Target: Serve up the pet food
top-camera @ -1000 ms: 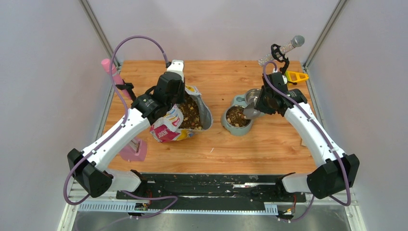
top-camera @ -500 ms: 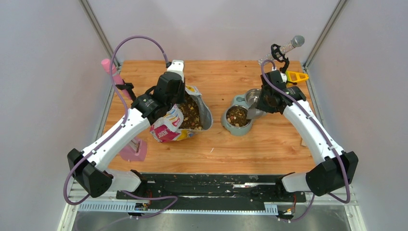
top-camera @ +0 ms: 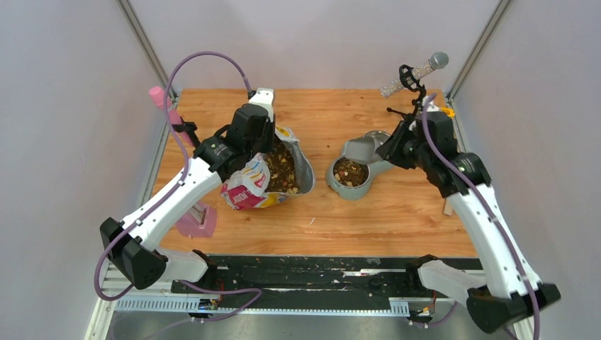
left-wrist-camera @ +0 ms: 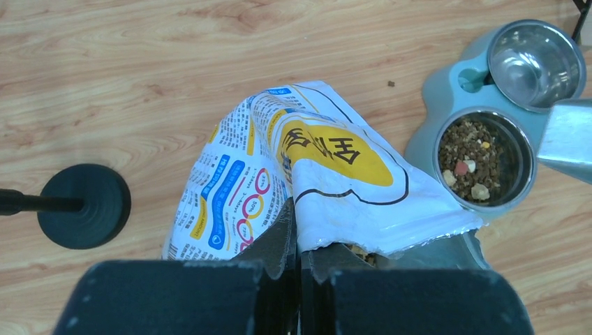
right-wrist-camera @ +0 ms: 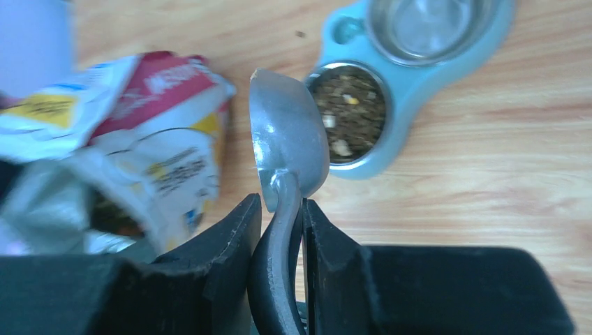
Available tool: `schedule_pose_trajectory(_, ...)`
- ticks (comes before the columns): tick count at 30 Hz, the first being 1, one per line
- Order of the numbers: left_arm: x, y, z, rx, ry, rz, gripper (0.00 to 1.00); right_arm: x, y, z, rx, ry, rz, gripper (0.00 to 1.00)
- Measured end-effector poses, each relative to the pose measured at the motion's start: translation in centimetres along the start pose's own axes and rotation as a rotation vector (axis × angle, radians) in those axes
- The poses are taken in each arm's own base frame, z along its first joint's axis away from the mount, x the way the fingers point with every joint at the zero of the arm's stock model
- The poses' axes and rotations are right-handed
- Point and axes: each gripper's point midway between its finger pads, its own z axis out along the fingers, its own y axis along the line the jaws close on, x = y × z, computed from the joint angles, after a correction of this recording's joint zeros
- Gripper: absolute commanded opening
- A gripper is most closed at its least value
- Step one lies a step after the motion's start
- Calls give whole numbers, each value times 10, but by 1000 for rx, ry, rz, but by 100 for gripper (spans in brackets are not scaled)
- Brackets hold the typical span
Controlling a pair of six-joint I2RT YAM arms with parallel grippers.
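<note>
Pinching the scoop, the right hand hovers near the pet food; the left hand clamps the bag.

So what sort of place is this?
Probably a robot test booth: plain walls box in a small wooden table, two arms are bolted at its edge, and a food bag and bowl sit staged.

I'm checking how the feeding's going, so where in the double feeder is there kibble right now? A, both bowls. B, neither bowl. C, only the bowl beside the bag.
C: pet food lies only in the bowl beside the bag; the second bowl is bare steel.
</note>
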Motion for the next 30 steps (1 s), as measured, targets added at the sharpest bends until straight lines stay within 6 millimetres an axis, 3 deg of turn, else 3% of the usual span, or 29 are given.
schedule_pose_trajectory(5, 2, -8, 3, 21, 23, 11, 0, -13, 32, -68, -244, -135, 75, 0)
schedule_pose_trajectory(8, 3, -12, 4, 34, 33, 14, 0, -11, 51, -98, -391, -156, 103, 0)
schedule_pose_trajectory(13, 3, -20, 8, 52, 50, 17, 0, 9, 83, -117, -601, -38, 98, 0)
schedule_pose_trajectory(17, 4, -25, 7, 64, 58, 24, 0, 36, 98, -101, -655, 130, 80, 0)
schedule_pose_trajectory(20, 5, -27, 6, 69, 59, 28, 0, 55, 108, -78, -623, 229, 59, 0)
schedule_pose_trajectory(30, 12, -38, 4, 95, 52, 33, 0, 105, 145, 7, -287, 283, -61, 0)
